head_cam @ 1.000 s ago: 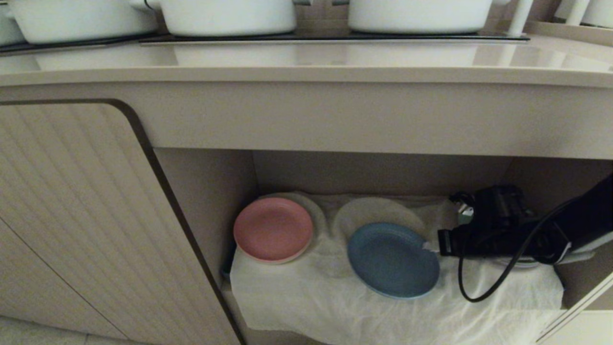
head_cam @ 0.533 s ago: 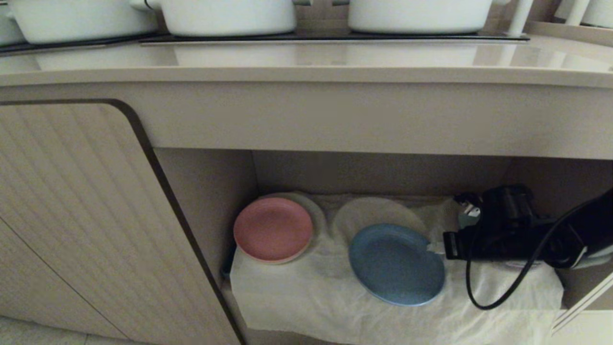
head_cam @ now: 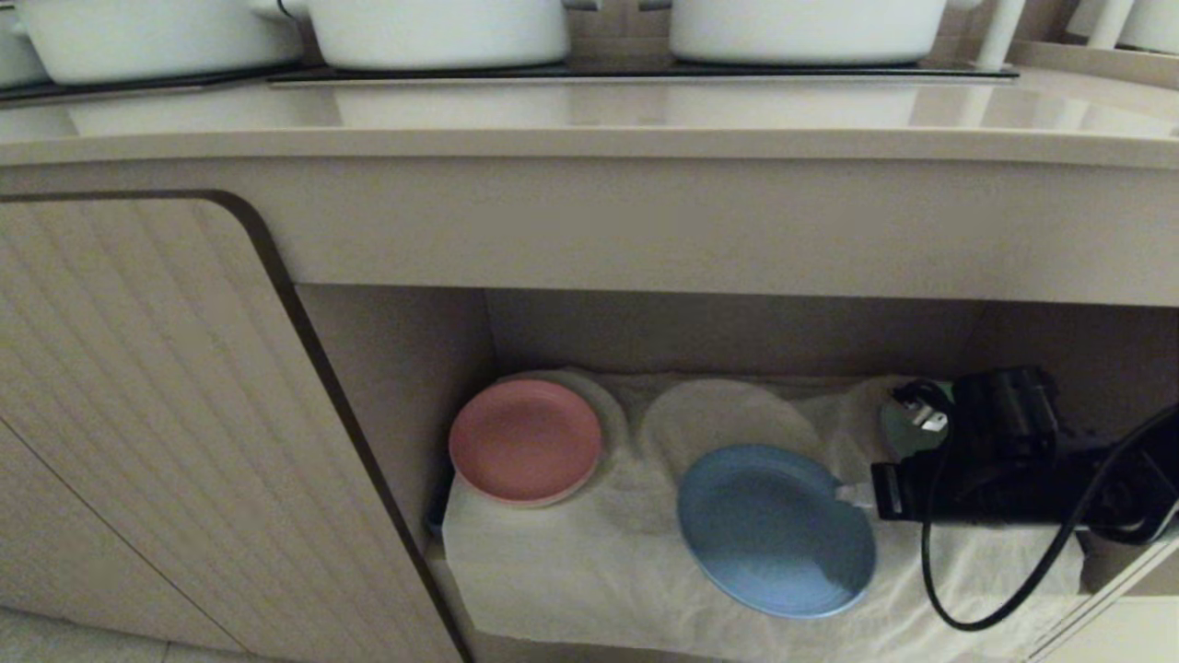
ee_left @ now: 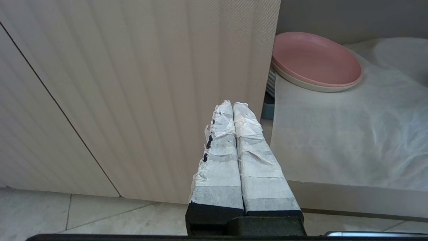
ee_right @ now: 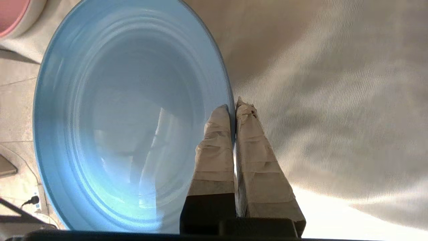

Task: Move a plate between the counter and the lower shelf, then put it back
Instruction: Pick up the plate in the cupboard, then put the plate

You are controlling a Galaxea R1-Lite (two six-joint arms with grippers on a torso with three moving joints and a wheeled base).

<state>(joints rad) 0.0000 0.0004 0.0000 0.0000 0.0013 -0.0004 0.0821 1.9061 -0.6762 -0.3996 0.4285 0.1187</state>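
Plate: the light-blue plate was in the lower shelf, over the near part of the white cloth, its near rim reaching out toward the cloth's front edge; whether it rested on the cloth or hung just above it could not be told.
Right hand: the right hand came in from the right side of the recess and was clamped on the plate's right rim — in the right wrist view its two taped fingers pinched the rim between them.
Left hand: the left hand was outside the recess, in front of the ribbed cabinet door, its taped fingers pressed together with nothing between them.
Pink plate: the pink plate sat at the far left of the shelf, well apart from the blue one.
Cloth: a round raised mound showed under it just behind the blue plate.
Worktop: the beige worktop ran above the shelf — white pots stood along its far edge.
Cable: a black cable looped down from the right arm over the cloth.
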